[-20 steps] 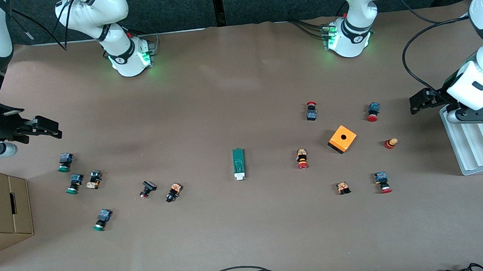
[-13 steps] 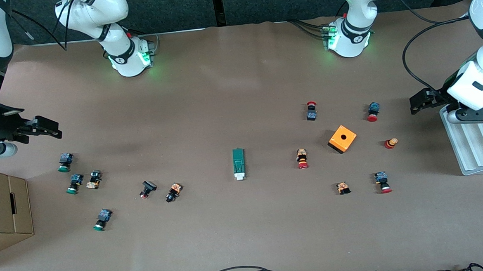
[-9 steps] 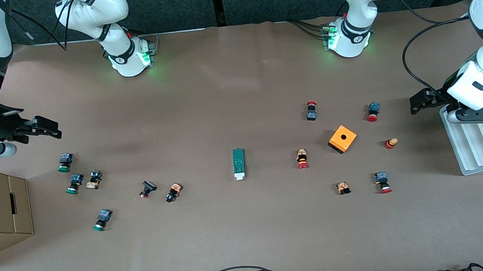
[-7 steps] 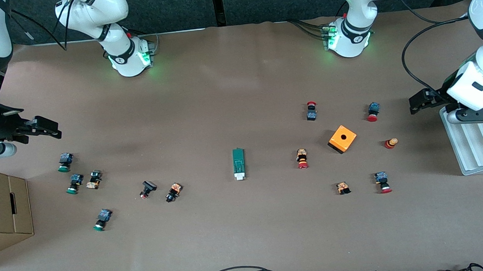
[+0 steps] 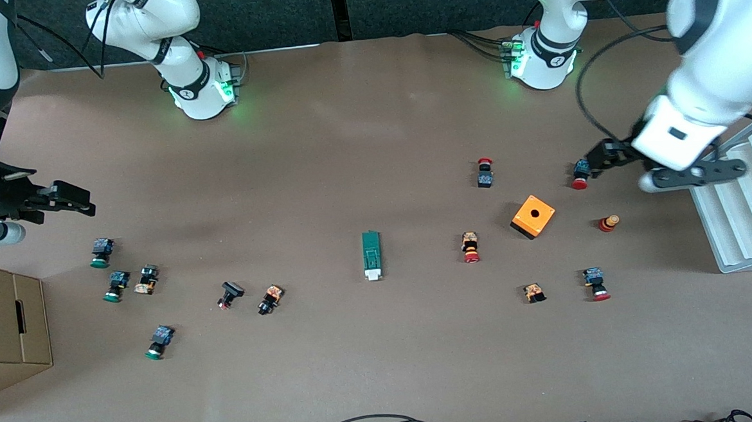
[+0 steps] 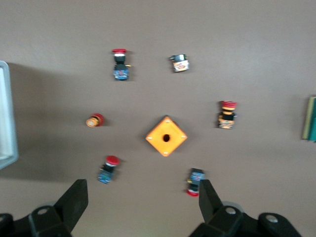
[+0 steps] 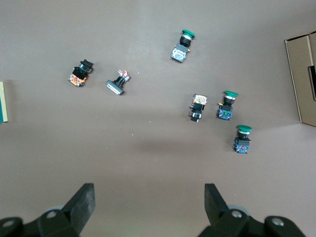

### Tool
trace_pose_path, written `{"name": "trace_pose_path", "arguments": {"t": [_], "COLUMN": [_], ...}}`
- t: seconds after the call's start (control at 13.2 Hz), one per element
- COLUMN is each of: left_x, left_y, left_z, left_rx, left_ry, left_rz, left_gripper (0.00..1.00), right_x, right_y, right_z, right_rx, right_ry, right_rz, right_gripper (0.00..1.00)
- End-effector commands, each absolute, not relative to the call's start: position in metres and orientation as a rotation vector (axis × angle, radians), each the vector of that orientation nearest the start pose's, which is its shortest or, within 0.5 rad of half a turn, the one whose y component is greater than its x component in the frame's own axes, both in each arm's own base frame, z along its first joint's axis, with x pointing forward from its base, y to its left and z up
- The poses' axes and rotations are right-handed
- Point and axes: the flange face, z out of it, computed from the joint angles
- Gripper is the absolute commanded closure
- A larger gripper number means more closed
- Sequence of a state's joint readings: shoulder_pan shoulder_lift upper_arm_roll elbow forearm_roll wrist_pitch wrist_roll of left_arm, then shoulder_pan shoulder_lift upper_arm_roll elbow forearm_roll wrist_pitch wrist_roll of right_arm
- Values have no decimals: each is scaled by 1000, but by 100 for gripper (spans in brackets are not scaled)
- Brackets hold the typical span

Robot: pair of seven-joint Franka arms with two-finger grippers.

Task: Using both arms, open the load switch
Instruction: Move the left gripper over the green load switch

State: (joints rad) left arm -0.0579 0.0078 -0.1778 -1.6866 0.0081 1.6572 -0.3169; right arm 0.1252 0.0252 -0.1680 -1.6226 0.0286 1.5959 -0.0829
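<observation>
load switch (image 6: 311, 118) cut by frame edge, cardboard box (image 7: 301, 79) cropped

a robotics lab or test bench is shown. two white jointed arms are bolted by their bases (image 5: 205, 91) to one long surface (image 5: 384, 365) covered in plain brown paper, with green status lights lit at the bases and cables run along the edge. dark panels are set up at the far edge. small industrial parts are scattered about for handling: push-buttons (image 5: 101, 252) with red and green caps, an orange cube (image 5: 533, 216) with a hole, a dark-green load switch (image 5: 372, 255). a cardboard box (image 5: 5, 327) and a white ribbed tray (image 5: 746, 217) are placed at the ends.
</observation>
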Motion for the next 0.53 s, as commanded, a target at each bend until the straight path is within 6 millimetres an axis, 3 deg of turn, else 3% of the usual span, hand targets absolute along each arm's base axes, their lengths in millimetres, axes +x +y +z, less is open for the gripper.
{"name": "trace_pose_path", "arguments": {"t": [0.0,0.15,0.45], "left_x": [526,515,506], "left_y": [-181,-216,-264], "left_z": [582,581,575], "left_rx": [-3107,-3094,-3118], "left_ry": [-237,-297,-339], "left_rz": [40,29,-21], "left_gripper": [1,1,1], "right_x": [564,564,564], "right_y": [-21,-21,-23], "right_z": [594,594,594], "right_rx": [-3129,-3127,-3131], "right_ry": [-73,-73,-69], "right_rz": [61,60,58], "right_gripper": [0,0,0]}}
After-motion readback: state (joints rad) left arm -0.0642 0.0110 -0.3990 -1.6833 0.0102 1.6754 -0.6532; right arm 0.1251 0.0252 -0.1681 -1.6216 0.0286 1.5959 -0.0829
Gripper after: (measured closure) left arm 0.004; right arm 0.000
